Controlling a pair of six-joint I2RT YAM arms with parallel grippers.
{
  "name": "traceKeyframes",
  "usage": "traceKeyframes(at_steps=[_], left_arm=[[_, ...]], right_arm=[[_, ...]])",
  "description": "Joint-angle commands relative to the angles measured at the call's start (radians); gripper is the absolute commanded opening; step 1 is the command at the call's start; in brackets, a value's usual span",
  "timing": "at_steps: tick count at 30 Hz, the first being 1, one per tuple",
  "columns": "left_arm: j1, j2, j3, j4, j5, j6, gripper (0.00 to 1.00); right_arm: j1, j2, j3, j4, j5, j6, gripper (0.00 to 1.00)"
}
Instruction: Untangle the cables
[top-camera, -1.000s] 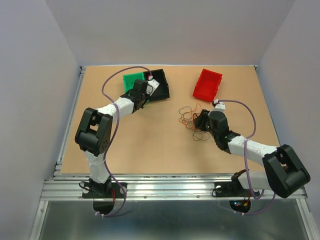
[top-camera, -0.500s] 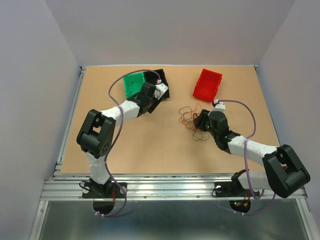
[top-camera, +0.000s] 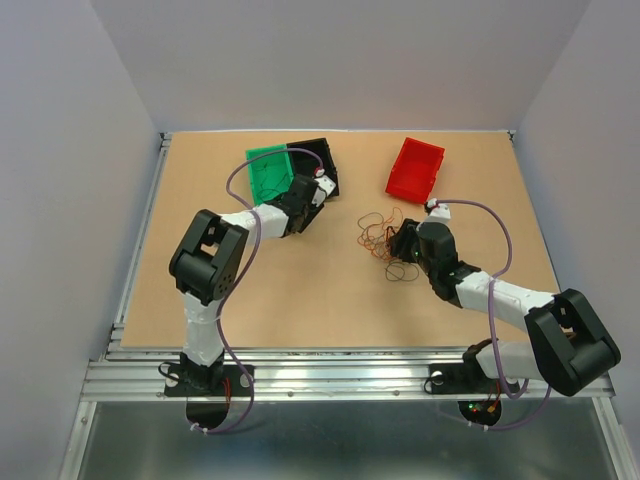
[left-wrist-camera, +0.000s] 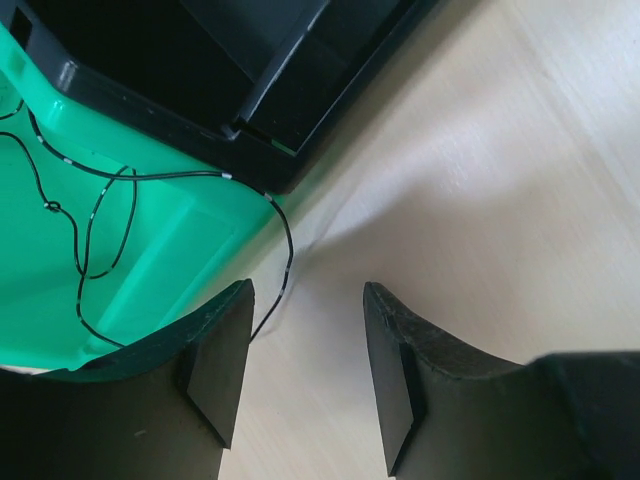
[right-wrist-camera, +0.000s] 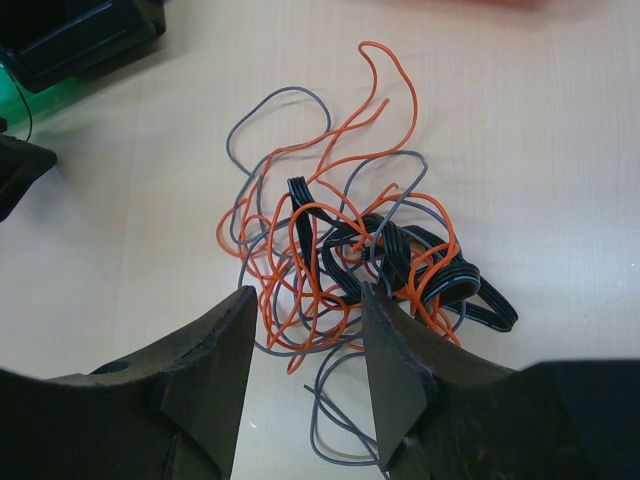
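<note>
From above, the cables (top-camera: 382, 238) lie in a loose knot on the table (top-camera: 300, 300), right of centre and near the red bin (top-camera: 415, 168). The right gripper (top-camera: 404, 243) hangs low at the knot's near edge, probably so it can pick at a strand. The left gripper (top-camera: 316, 188) is well apart from the knot, at the far left-centre, where the green bin (top-camera: 266, 168) touches the black bin (top-camera: 322, 160).

In the left wrist view, the left gripper (left-wrist-camera: 305, 370) has its jaws spread with nothing between them but bare table (left-wrist-camera: 500, 200). A black wire (left-wrist-camera: 90, 195) lies looped in the green bin (left-wrist-camera: 190, 250). Its end trails over the rim onto the table, just beside the left finger. So one strand already sits apart from the knot, and this bin looks like the place for sorted black ones. The black bin (left-wrist-camera: 280, 90) lies just to the right of the green bin.

In the right wrist view, the right gripper (right-wrist-camera: 305, 380) is also parted. It straddles the near edge of the cables (right-wrist-camera: 350, 250), where orange and grey loops run beneath the gap, but nothing is pinched. At the knot's centre a black flat cable is folded, with orange wound through it. The stance suits closing on an outer loop. Because the strands interlock, a pull could drag the whole knot instead of freeing one.
</note>
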Motion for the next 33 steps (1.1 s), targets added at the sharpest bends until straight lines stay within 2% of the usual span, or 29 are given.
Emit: traceKeyframes(at_steps=[1, 8, 13, 14, 17, 18, 20, 27, 33], left_arm=[[0.001, 0.019, 0.024, 0.074, -0.048, -0.002, 0.58], [0.007, 0.037, 0.046, 0.076, -0.050, 0.008, 0.53], [0.007, 0.083, 0.092, 0.033, -0.059, 0.012, 0.38], [0.007, 0.083, 0.094, 0.033, -0.059, 0.012, 0.38], [0.009, 0.091, 0.100, 0.021, -0.053, 0.012, 0.25], [0.009, 0.092, 0.102, 0.015, -0.050, 0.014, 0.13], [0.009, 0.086, 0.100, 0.012, -0.050, 0.014, 0.00], [0.023, -0.023, 0.102, -0.034, 0.042, -0.002, 0.00], [0.072, -0.067, 0.206, -0.148, 0.153, -0.023, 0.00]], right_arm=[[0.005, -0.023, -0.008, 0.050, -0.002, 0.001, 0.52], [0.005, -0.031, -0.011, 0.052, -0.004, -0.001, 0.52], [0.005, -0.033, -0.013, 0.053, -0.010, 0.001, 0.52], [0.007, -0.033, -0.014, 0.053, -0.010, 0.001, 0.52], [0.007, -0.037, -0.016, 0.055, -0.010, 0.001, 0.52], [0.005, -0.039, -0.016, 0.055, -0.010, 0.001, 0.52], [0.005, -0.040, -0.017, 0.055, -0.008, 0.001, 0.52], [0.005, -0.037, -0.014, 0.055, -0.007, -0.001, 0.52], [0.007, -0.029, -0.013, 0.055, -0.013, -0.001, 0.52]])
